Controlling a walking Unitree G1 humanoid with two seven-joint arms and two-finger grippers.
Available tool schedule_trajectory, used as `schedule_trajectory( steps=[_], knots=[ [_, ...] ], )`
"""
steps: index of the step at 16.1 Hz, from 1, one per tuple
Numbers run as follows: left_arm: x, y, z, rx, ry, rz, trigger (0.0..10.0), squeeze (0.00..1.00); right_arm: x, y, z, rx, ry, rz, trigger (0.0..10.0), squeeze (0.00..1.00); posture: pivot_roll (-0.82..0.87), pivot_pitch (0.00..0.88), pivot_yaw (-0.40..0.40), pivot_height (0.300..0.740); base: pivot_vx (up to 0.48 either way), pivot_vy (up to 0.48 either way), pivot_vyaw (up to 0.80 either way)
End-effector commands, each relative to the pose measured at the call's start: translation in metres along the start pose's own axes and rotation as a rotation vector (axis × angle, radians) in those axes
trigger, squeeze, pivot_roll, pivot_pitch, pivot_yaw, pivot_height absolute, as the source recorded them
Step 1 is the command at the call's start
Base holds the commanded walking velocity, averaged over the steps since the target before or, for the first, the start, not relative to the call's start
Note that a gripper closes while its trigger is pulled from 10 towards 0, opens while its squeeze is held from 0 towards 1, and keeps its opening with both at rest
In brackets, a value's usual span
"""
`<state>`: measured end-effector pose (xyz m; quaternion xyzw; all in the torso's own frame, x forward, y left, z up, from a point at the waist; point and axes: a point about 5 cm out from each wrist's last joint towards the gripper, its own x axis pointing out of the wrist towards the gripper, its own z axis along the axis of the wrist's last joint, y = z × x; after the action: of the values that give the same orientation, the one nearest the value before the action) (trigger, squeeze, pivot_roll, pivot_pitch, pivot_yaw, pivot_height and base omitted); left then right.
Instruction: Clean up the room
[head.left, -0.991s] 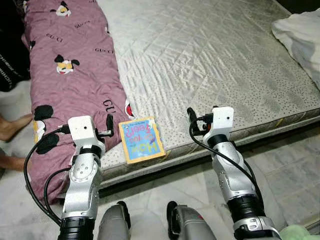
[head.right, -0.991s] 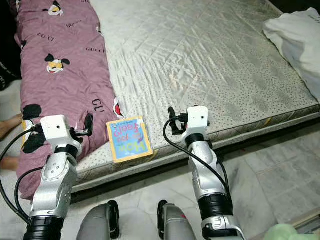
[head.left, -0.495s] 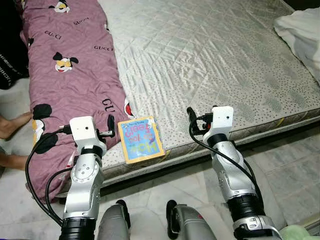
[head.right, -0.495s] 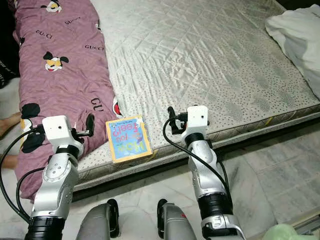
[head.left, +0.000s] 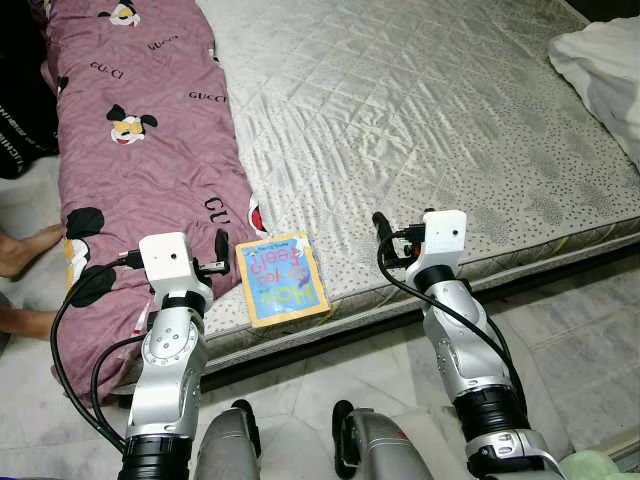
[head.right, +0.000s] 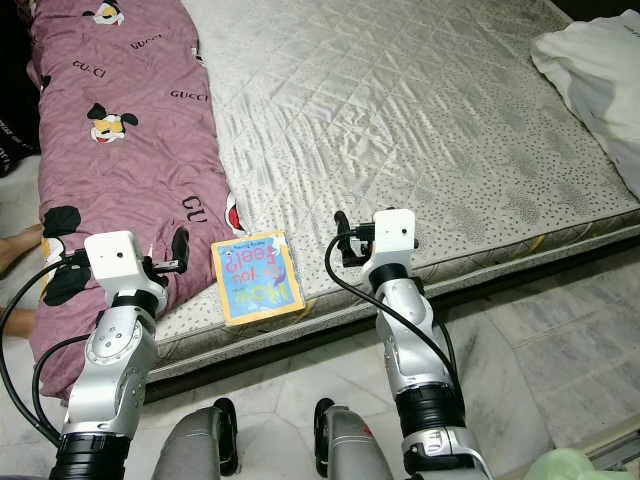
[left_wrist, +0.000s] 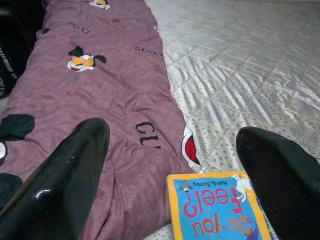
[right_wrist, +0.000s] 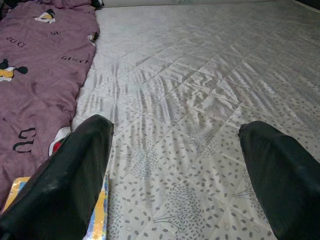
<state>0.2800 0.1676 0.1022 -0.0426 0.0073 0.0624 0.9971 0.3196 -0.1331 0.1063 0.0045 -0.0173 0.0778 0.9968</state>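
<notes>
We see the book (head.left: 283, 279) flat at the bed (head.left: 420, 110) edge, between our left tool (head.left: 219, 250) and right tool (head.left: 385, 238); both gape wide, holding nothing, blanket (head.left: 140, 130) beyond the left.

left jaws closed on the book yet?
No. In the left wrist view the left gripper has its jaws spread wide, and the book lies untouched on the mattress between them.

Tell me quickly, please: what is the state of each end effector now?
Left end effector: open, holding nothing.
Right end effector: open, holding nothing.
</notes>
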Motion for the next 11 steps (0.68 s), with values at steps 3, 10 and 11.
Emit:
schedule_trajectory(
  steps=[3,10,11],
  knots=[
    [-0.0016,0.0006,-0.0017,0.008,0.009,0.003,10.0,0.0,0.0003,0.0012,-0.0012,-0.001,0.007,0.01,10.0,0.0,0.07,0.234,-0.017,0.74,0.0,0.0,0.0],
    [-0.0019,0.0001,-0.0016,-0.018,0.019,-0.001,10.0,0.0,0.0,0.0067,0.0011,0.029,-0.006,0.043,10.0,0.0,0.07,0.244,-0.016,0.74,0.0,0.0,0.0],
    [-0.002,0.0006,-0.0017,-0.024,0.022,0.005,10.0,0.0,-0.0005,0.0071,0.0007,0.031,-0.005,0.047,10.0,0.0,0.07,0.247,-0.015,0.74,0.0,0.0,0.0]
  ],
)
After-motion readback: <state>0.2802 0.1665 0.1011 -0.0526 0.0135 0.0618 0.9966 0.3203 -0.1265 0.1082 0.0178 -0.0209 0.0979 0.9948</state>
